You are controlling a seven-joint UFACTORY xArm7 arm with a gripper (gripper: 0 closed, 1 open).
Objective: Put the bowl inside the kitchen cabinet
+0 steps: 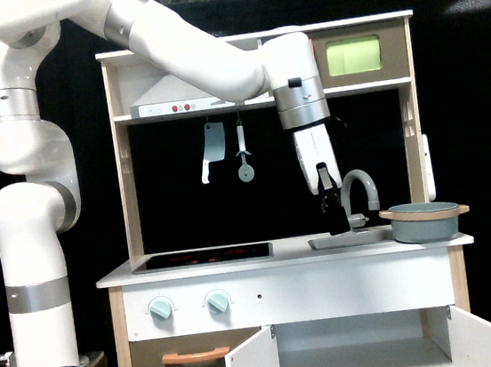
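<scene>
Approach step: gripper, finger state not discernible, was held left of bowl; rim grasp needed next, cabinet open.

white arm, silver joint bands, black gripper

The grey-blue bowl with tan rim sits upright on the counter, right of the fingers. Below, the kitchen cabinet stands open.
</scene>
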